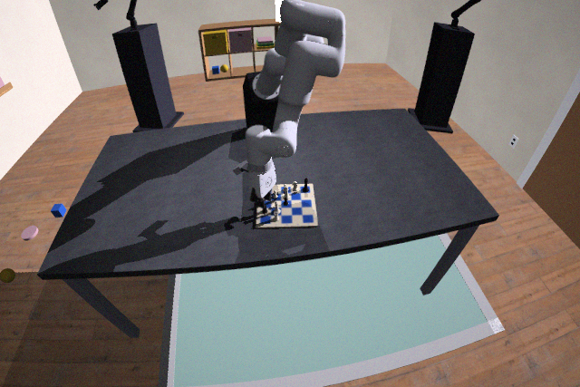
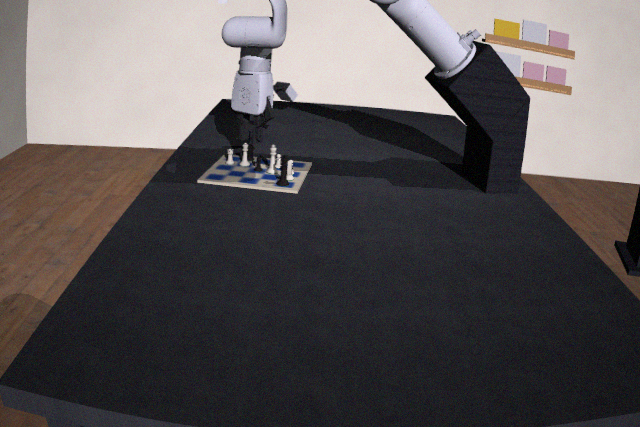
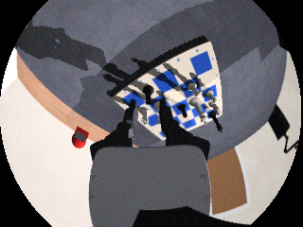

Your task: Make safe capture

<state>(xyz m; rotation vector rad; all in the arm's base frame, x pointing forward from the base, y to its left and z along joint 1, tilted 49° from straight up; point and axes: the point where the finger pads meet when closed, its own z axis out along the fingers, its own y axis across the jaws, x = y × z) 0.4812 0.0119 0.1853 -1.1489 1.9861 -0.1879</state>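
A small blue-and-cream chessboard [image 1: 299,224] [image 2: 219,180] [image 3: 201,62] lies near the table's front edge with several white and black pieces standing on it. White pieces [image 2: 244,153] stand along the far side, and a black piece [image 2: 282,177] stands near the back right corner. My gripper [image 1: 258,202] [image 2: 253,127] [image 3: 148,105] hangs point-down over the board's left part, fingers partly apart and open. In the wrist view a black piece [image 3: 147,91] shows just beyond the fingertips, in the gap between them. I cannot see the fingers touching it.
The dark table [image 1: 383,171] [image 2: 336,282] carries only the board. The arm's black base block [image 2: 496,127] stands at the table's back. Two black pillars [image 1: 145,78] [image 1: 442,73] with cameras stand behind the table. A shelf unit [image 1: 234,45] is at the far wall.
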